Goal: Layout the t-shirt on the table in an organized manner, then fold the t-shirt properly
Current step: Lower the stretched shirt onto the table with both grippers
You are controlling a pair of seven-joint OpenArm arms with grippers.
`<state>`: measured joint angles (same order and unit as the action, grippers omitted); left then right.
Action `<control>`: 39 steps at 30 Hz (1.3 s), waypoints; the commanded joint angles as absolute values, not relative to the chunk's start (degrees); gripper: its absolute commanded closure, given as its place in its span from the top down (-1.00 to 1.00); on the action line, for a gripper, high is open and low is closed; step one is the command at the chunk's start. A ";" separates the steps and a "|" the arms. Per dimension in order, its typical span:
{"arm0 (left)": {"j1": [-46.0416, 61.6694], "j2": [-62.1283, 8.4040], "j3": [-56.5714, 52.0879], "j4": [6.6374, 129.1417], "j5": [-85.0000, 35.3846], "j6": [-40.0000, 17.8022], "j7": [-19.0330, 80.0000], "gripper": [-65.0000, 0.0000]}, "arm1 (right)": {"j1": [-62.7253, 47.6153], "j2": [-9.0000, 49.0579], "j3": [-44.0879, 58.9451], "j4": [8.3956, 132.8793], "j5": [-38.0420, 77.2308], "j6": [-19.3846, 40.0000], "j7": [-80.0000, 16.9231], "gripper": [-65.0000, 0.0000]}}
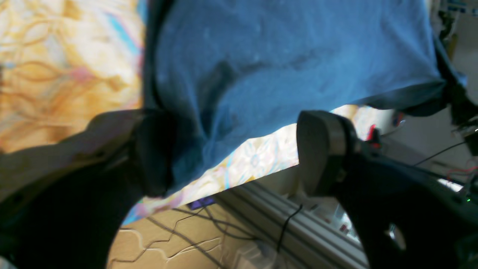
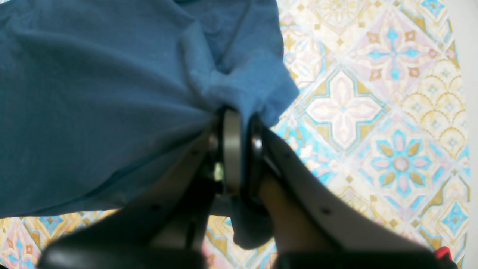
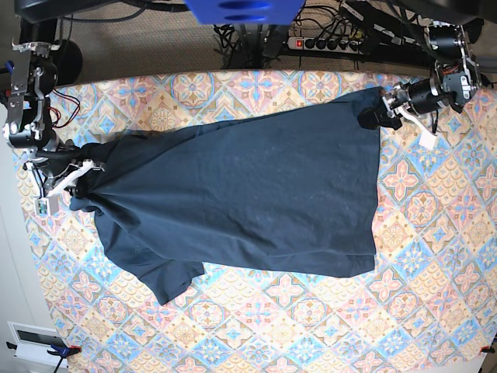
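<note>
OK, t-shirt (image 3: pixel 241 202) is spread across the middle of the surface (image 3: pixel 435 311), dark navy, stretched wide between the two arms w/ one sleeve flopped toward the near-left corner. Mostly flat but rumpled on the left side of the base view.

Right claw (image 2: pixel 241 149) is clenched tight on a bunched wad of cloth, fabric puckering out above the pads and a bit hanging below. That's the gathered end at the far left of the base view (image 3: pixel 78 175).

Left claw (image 1: pixel 231 149) is released, jaws standing wide apart. One pad sits against the shirt's corner, the other clear of it w/ the surface edge showing between. In the base view it's by the top-right corner of the shirt (image 3: pixel 392 105), close to the back edge of the surface.

Handling-wise: it's soft, light, floppy stuff. No stiffness at all, so it'll sag and wrinkle wherever it isn't pulled taut, and it drags on the patterned cloth rather than sliding clean. Not fragile. I reckon best holds are hem corners and shoulder seams, pinching a thin edge, not a fat bunch like the right side has now; that wad probably needs smoothing out before any fold looks tidy.
</note>
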<state>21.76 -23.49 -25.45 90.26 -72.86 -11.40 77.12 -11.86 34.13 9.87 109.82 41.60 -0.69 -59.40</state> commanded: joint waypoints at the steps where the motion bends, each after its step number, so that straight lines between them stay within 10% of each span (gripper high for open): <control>1: 21.67 -24.13 -25.89 91.03 -73.19 -11.47 77.05 0.53 | -10.95 35.30 10.68 110.64 41.63 -0.66 -58.07 -0.98; 29: 19.74 -17.98 -27.03 91.03 -64.40 -11.56 76.62 0.52 | -11.03 35.21 10.59 110.73 41.63 -0.66 -58.07 -0.98; 39: 16.57 -15.60 -22.73 91.03 -64.92 -11.74 76.53 -0.87 | -11.12 35.21 10.59 110.73 41.63 -0.66 -57.98 -0.98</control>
